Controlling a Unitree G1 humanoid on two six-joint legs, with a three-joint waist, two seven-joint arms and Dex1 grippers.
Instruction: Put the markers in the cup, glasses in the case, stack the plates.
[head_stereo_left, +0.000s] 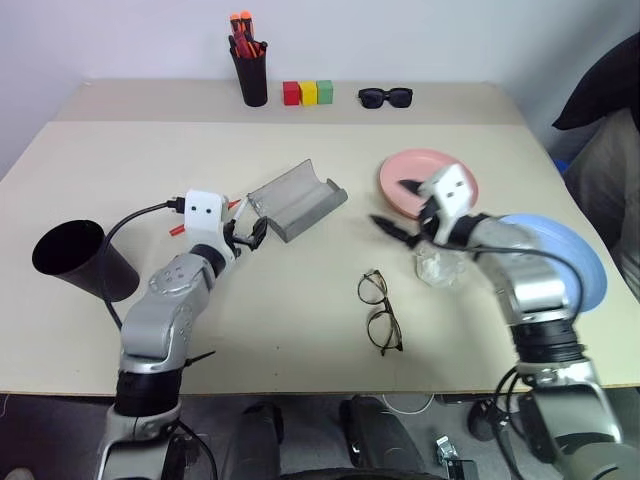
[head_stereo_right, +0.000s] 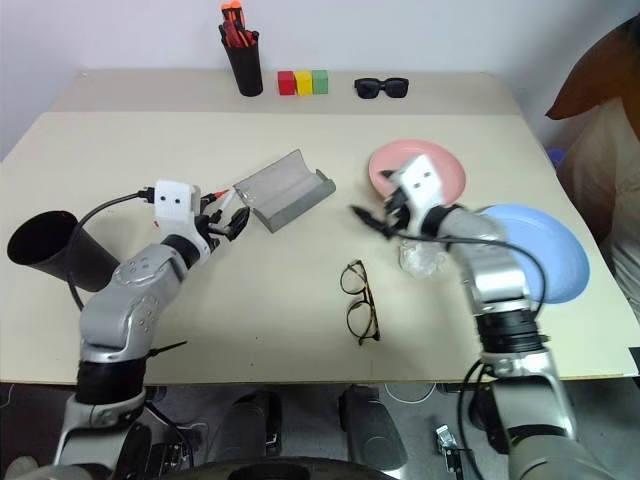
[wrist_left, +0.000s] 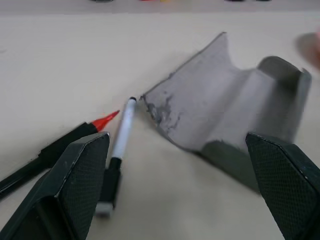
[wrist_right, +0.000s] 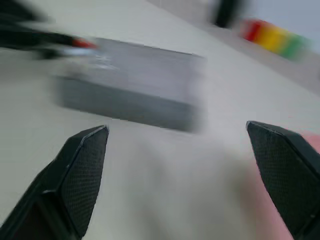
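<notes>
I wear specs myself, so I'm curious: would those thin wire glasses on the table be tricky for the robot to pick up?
Probably. The glasses lie flat with slim dark rims, leaving little to pinch. Their thin frame likely bends or slides under a push. They look light, and the clear lenses could scratch or smudge.

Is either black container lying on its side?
No, the wide black cup near the table's left edge stands upright; the narrower pen pot at the back stands upright too, holding orange-capped pens.

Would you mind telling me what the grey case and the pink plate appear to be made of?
The case looks like a stiff shell with a matte, felt-like grey skin, scuffed near one corner. The pink plate looks like smooth plastic or glazed ceramic; its even sheen leaves that open.
</notes>
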